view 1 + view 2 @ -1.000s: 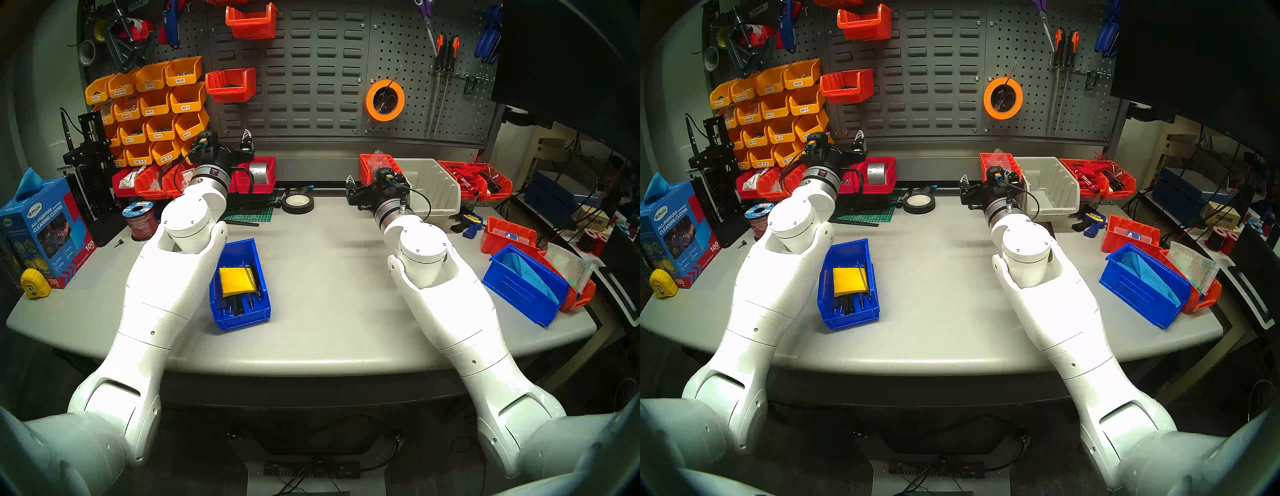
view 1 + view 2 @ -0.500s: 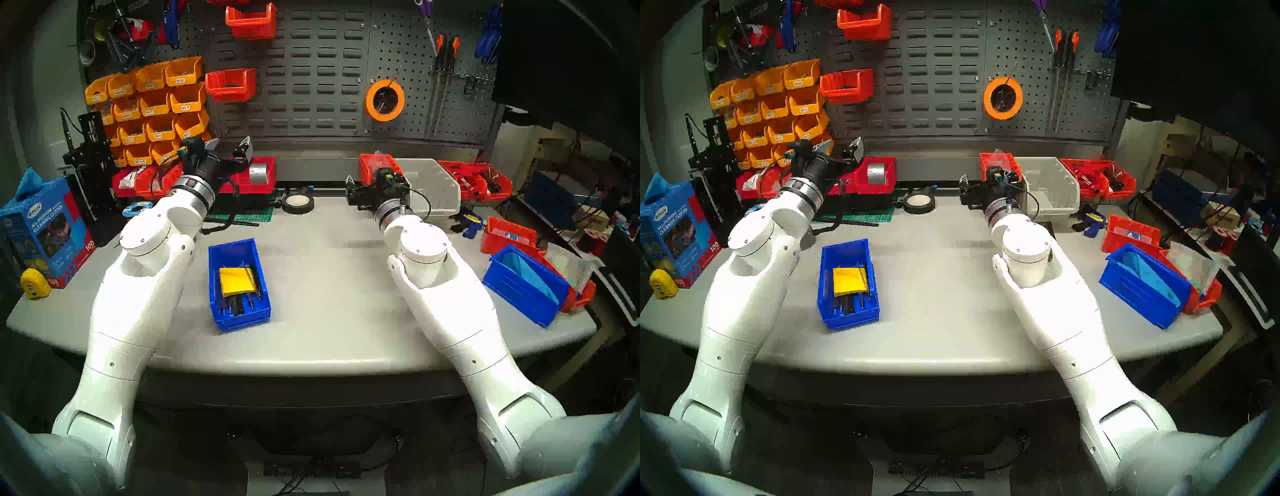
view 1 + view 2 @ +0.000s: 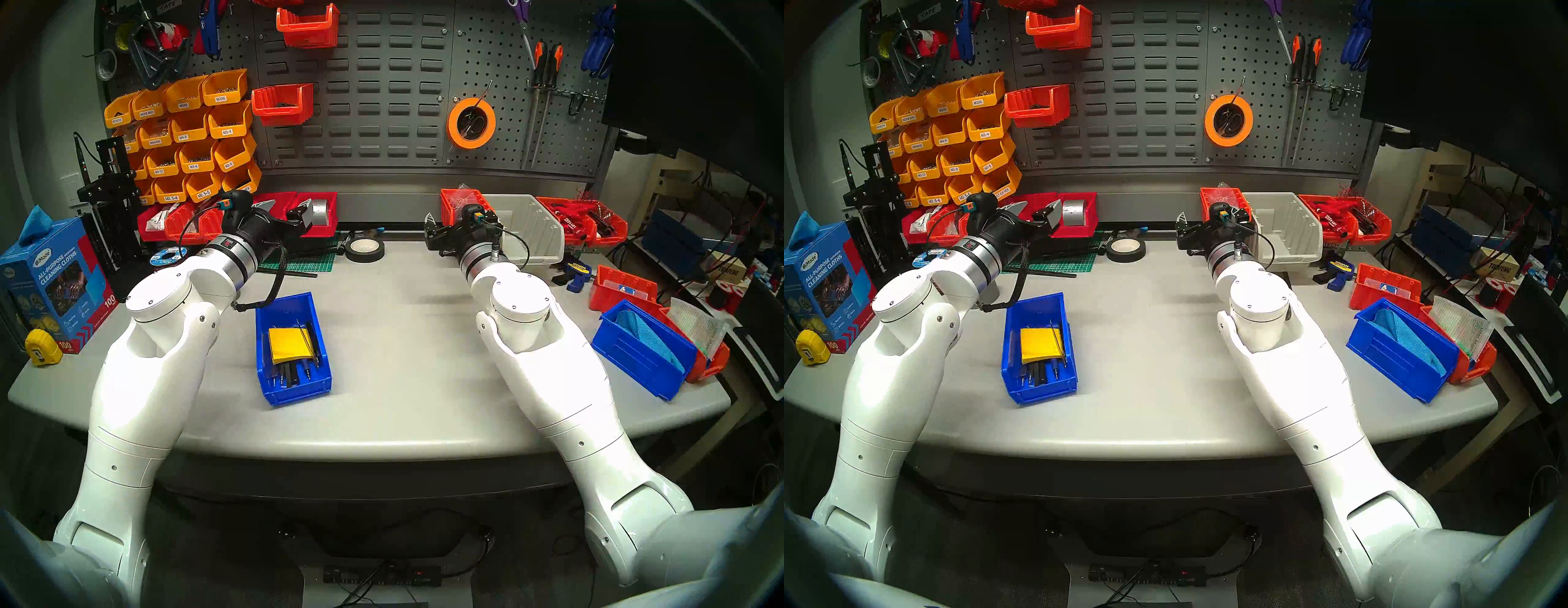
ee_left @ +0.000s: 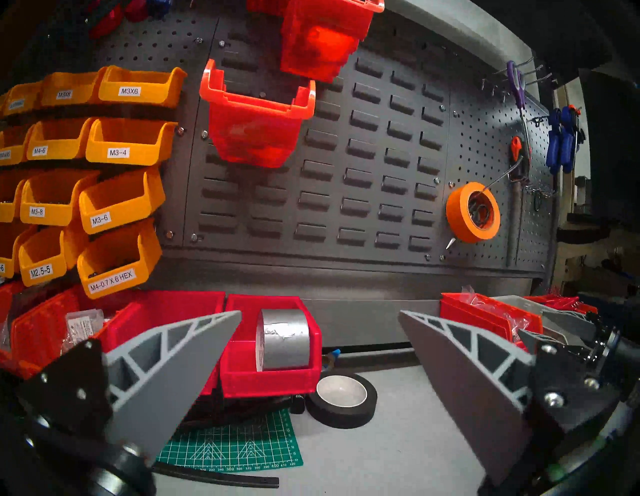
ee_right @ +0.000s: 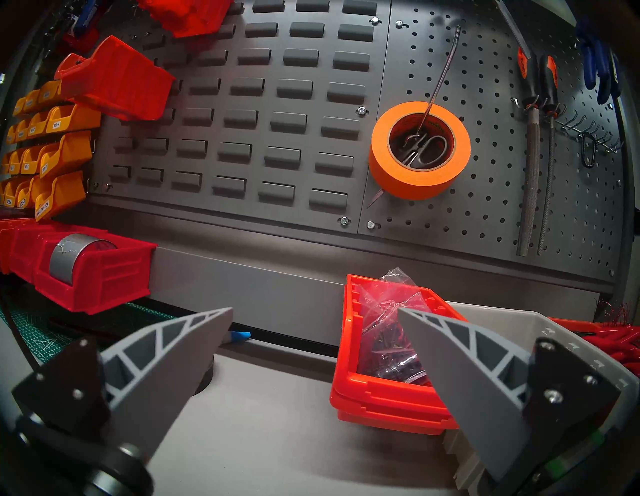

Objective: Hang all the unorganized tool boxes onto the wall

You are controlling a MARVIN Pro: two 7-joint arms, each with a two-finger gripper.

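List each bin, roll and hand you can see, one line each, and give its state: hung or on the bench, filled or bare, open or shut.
left hand: open, holding nothing
right hand: open, holding nothing
blue bin with yellow notepad: on the bench, holds pens
blue bin with cloth: on the bench, tilted
two red-orange bins: hung on the wall
orange tape roll: hung
black tape roll: lying flat on the bench

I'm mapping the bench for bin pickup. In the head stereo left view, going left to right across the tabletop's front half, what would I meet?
Yellow tape measure → blue bin with yellow notepad → blue bin with the blue cloth → red-orange bin behind it.
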